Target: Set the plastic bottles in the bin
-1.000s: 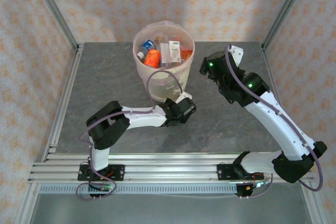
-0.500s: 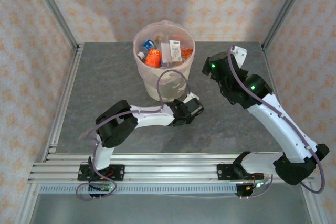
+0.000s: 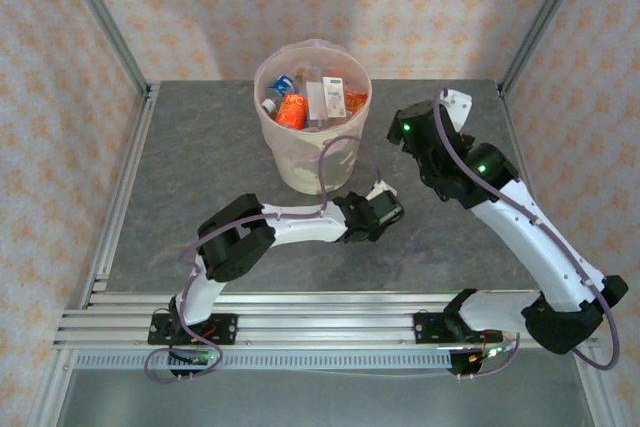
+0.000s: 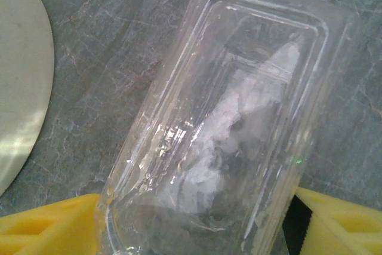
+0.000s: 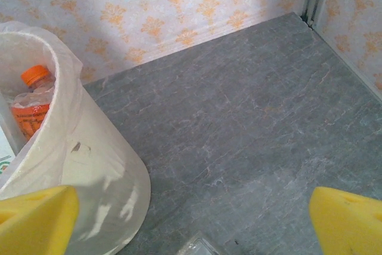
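Left pincer (image 4: 194, 225) straddles the clear container (image 4: 233, 117) lying on the table (image 4: 95, 34) just beside the bin (image 4: 21, 88), clamped or not I can't tell; I'd squeeze its sides squarely and gently so thin plastic neither buckles nor slips on lift.

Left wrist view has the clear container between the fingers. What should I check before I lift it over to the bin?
1. Clear container lined up in the left gripper: ok, with yellow fingers on both sides of it.
2. Firm grip: cannot tell. The container lies on the table, and contact is unclear.
3. Right gripper free: ok, open and empty.
4. Path to the bin: cannot tell. The right gripper hangs close beside the bin's right side.
5. Bin upright: ok.
6. Room inside: probably ok. The orange bottle sits below the rim.
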{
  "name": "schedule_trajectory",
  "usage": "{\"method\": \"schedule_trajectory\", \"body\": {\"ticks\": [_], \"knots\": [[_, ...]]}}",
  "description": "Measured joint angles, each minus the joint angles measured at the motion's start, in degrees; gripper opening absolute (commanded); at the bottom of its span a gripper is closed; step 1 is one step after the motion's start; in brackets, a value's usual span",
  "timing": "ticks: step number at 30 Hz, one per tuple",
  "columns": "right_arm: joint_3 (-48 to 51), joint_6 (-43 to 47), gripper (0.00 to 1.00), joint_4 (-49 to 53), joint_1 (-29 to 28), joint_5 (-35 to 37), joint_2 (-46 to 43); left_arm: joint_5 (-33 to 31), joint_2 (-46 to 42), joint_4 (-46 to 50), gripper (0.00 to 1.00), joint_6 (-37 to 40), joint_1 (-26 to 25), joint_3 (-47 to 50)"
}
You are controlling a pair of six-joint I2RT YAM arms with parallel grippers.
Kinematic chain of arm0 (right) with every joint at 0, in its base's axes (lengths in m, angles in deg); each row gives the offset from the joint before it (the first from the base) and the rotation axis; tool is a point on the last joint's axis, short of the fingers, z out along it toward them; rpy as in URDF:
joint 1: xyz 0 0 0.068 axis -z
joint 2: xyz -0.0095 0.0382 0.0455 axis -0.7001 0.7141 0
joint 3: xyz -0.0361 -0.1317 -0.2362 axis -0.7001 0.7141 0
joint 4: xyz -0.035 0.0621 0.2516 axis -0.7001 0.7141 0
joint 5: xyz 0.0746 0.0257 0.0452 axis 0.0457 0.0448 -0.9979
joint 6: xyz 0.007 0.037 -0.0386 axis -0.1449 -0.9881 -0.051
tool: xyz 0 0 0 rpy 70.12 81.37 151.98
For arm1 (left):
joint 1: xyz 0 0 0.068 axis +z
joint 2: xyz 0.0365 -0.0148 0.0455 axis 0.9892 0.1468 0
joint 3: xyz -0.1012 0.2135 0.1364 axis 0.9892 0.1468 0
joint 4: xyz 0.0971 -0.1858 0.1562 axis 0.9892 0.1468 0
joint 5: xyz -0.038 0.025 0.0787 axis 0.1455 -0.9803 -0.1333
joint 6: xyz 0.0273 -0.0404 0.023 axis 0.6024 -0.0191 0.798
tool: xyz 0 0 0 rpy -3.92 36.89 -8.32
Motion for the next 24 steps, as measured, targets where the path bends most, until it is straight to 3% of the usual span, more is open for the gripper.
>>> {"method": "schedule_trajectory", "body": {"ticks": [9,12,19,24], "knots": [[0.85,-0.48,0.99,0.74,0.0,2.84,-1.66,0.61,4.61,2.71,0.78,0.26,1.53,-5.46],[0.98,-0.68,0.99,1.11,0.02,3.45,-2.71,1.38,6.01,3.63,0.73,0.7,2.21,-7.15],[1.16,-1.29,0.99,1.49,0.0,4.79,-3.89,1.84,6.05,3.89,0.5,1.44,2.16,-7.54],[1.62,-1.31,0.99,1.77,0.02,6.36,-3.93,1.79,4.87,4.0,0.48,1.36,1.4,-6.45]]}}
